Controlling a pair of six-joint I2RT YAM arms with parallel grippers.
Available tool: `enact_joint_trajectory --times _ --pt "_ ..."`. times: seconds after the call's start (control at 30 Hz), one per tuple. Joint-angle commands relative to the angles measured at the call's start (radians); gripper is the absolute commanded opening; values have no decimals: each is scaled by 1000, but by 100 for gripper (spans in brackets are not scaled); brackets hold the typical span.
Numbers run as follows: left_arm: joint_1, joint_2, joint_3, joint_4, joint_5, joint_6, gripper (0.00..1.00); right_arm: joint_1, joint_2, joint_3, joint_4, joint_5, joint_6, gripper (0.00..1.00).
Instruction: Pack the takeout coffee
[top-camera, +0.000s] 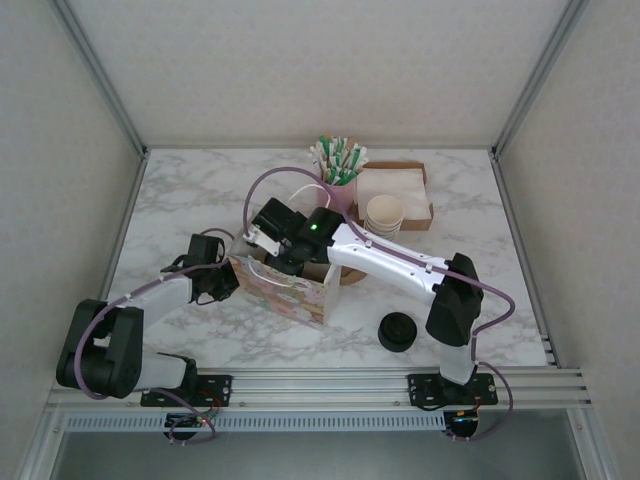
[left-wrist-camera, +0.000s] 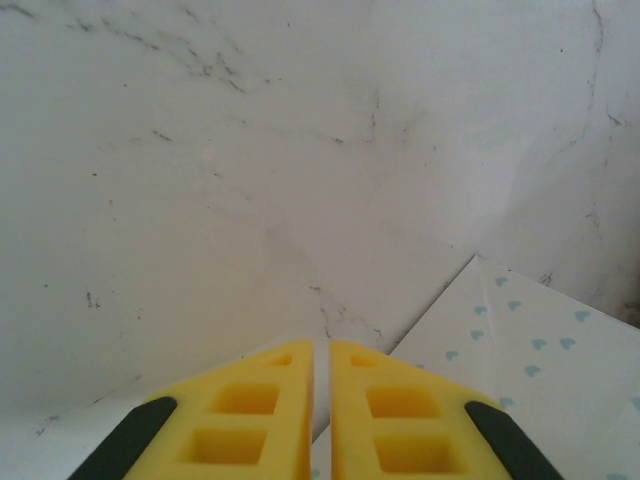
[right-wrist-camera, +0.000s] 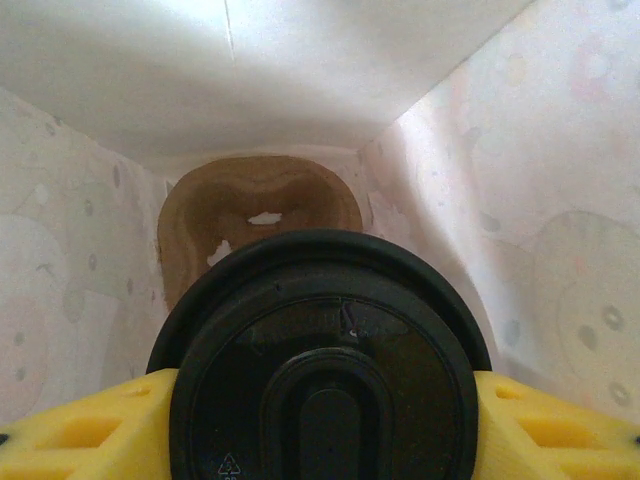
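In the right wrist view the takeout coffee (right-wrist-camera: 330, 290) shows its round black lid from above; the cup under it is hidden. My right gripper (right-wrist-camera: 320, 395) is shut on it, a yellow finger (right-wrist-camera: 90, 430) at each side, and holds it inside the patterned paper bag (right-wrist-camera: 530, 230). A brown cardboard insert (right-wrist-camera: 255, 205) lies at the bag's bottom. From above, the bag (top-camera: 285, 290) stands at the table's middle with the right gripper (top-camera: 268, 240) over its mouth. My left gripper (left-wrist-camera: 321, 400) is shut on nothing, at the bag's left side (top-camera: 225, 280).
A stack of lidless cream cups (top-camera: 384, 213) stands by a cardboard tray of napkins (top-camera: 400, 185) at the back. A pink cup of straws (top-camera: 340, 170) is beside them. A pile of black lids (top-camera: 398, 331) sits near the right arm's base.
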Motion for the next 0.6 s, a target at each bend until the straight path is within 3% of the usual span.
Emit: enact_joint_trajectory --times 0.0,0.3,0.57 --pt "-8 -15 21 -23 -18 17 13 13 28 -25 5 0 9 50" --pt "-7 -12 23 -23 -17 18 13 13 27 -86 -4 5 28 50" --pt "-8 -7 24 -20 -17 18 12 13 15 -7 -31 30 8 49"
